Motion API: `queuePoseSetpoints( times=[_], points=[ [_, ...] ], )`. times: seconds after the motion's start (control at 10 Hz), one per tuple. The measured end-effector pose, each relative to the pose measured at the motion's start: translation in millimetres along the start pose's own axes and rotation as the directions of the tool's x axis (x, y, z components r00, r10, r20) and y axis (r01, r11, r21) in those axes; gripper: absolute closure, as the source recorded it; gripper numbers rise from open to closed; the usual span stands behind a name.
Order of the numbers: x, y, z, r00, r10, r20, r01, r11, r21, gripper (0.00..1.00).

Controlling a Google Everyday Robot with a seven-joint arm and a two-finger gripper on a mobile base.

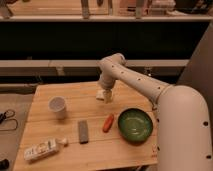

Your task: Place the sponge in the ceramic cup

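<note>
From the bulky white base (185, 130) at the near right, my arm (145, 85) runs up and to the left to a bent joint (114, 62) at the far middle. Below that joint the wrist (106, 81) drops straight down. The gripper (104, 95) points downward, low over the far middle of the bench (75, 92); I cannot tell whether it touches the surface.
</note>
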Motion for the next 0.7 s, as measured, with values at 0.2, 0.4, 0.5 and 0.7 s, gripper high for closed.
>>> queuePoseSetpoints(
  times=[0.2,0.4,0.5,0.7],
  points=[
    [-0.8,-2.1,8.4,1.000,0.014,0.004,-0.014,1.000,-0.013,0.20],
    [0.0,-4.4,16.7,0.999,0.034,0.010,-0.034,0.999,-0.026,0.20],
    [2.3,-5.1,21.5,0.999,0.047,0.013,-0.046,0.998,-0.034,0.20],
    [7.0,-8.1,27.4,0.997,0.069,0.019,-0.069,0.997,-0.043,0.20]
  ],
)
